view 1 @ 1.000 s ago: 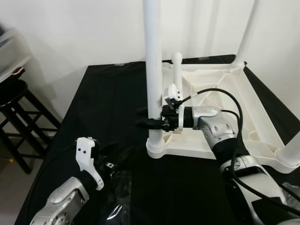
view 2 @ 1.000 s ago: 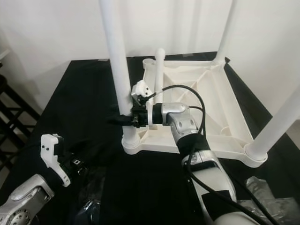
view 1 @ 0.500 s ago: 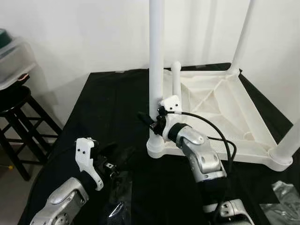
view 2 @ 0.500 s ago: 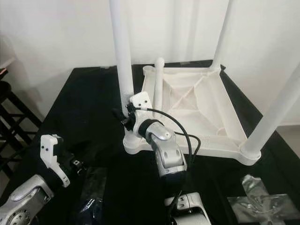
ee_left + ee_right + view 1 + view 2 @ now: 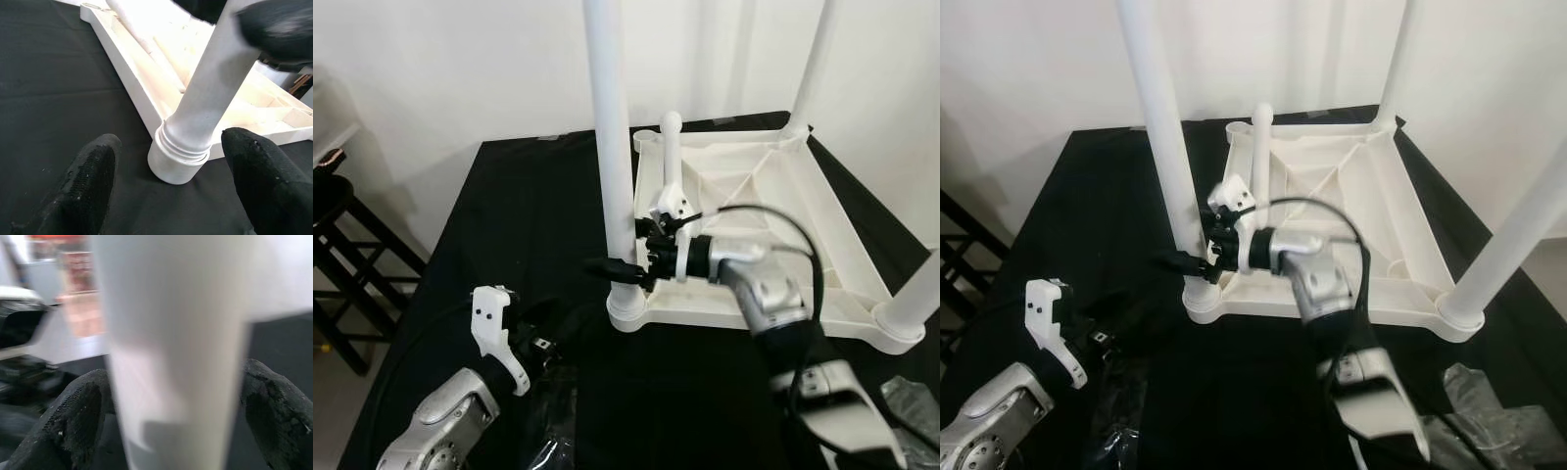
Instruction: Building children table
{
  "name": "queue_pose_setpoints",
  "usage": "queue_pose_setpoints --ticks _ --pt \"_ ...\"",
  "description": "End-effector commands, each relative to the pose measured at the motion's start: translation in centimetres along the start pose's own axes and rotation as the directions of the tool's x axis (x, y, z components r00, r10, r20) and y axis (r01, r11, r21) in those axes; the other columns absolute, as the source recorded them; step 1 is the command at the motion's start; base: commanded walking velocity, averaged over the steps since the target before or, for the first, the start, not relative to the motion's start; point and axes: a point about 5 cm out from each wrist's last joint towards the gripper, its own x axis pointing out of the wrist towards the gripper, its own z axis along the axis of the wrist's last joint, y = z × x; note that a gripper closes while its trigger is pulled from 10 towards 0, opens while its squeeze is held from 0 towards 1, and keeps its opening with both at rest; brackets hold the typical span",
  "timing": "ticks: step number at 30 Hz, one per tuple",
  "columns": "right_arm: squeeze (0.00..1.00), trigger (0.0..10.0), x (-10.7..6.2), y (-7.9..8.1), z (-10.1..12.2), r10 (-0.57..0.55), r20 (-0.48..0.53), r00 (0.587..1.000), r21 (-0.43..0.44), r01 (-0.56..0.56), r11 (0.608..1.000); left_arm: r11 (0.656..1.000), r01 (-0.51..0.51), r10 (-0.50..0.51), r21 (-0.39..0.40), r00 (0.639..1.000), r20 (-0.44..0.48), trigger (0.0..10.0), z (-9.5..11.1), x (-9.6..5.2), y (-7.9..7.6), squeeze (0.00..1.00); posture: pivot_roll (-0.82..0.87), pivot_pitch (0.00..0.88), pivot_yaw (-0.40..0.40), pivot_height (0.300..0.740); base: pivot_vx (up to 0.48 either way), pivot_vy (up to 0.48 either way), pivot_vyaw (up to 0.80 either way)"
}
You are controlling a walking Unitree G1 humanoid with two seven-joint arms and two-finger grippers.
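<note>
The near leg (image 5: 612, 166) stood upright in the corner socket of the upturned tabletop (image 5: 773, 211), its long axis crossing straight between the right gripper (image 5: 628, 266)'s jaws, which bracketed it low down, parted, no firm clench evident. The left gripper (image 5: 166, 181), jaws released, hung lower and apart from the leg, well above the black table (image 5: 509, 215).

Before me a black-covered table (image 5: 509, 225) carries the upturned white children's table (image 5: 773, 206), legs pointing up, with crinkled clear plastic bags (image 5: 1489, 411) lying on the cloth near that white frame's closest corners.
</note>
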Motion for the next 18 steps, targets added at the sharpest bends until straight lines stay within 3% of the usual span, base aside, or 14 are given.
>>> queue_pose_setpoints --ticks 1,7,8,9,15,18 --pt "0.0 10.0 0.3 -0.2 -0.2 0.073 -0.006 0.997 0.011 -0.073 0.997 1.0 -0.015 0.016 0.002 1.0 -0.015 10.0 -0.3 -0.3 0.2 0.0 -0.02 0.066 0.055 0.74 0.0 0.0 0.0" --pt "0.0 10.0 0.3 -0.4 -0.1 0.098 -0.012 0.995 0.02 -0.098 0.995 1.0 -0.016 0.016 0.002 1.0 -0.015 10.0 -0.3 -0.3 0.2 0.0 -0.02 0.066 0.055 0.74 0.0 0.0 0.0" --pt "0.0 1.3 0.3 -1.0 -0.4 0.118 -0.022 0.993 0.051 -0.117 0.992 1.0 -0.016 0.016 0.001 1.0 -0.015 10.0 -0.3 -0.3 0.2 0.0 -0.01 0.065 0.051 0.74 0.0 0.0 0.0" --pt "0.0 0.0 0.3 -1.2 -0.7 0.118 -0.03 0.993 0.071 -0.116 0.991 1.0 -0.016 0.016 0.001 1.0 -0.014 10.0 -0.3 -0.4 0.1 0.0 -0.01 0.068 0.051 0.74 0.0 0.0 0.0" --pt "0.0 0.0 -0.3 -1.5 -1.5 0.094 -0.029 0.995 0.086 -0.091 0.992 1.0 -0.015 0.015 0.0 1.0 -0.015 10.0 -0.2 -0.6 0.1 0.0 -0.02 0.077 0.058 0.74 0.0 0.0 0.0" --pt "0.0 0.0 -1.2 -1.5 -2.5 0.014 -0.054 0.998 0.062 -0.01 0.998 1.0 -0.011 0.011 -0.002 1.0 -0.016 10.0 -0.2 -0.6 0.1 0.0 -0.02 0.084 0.059 0.74 0.0 0.0 0.0"
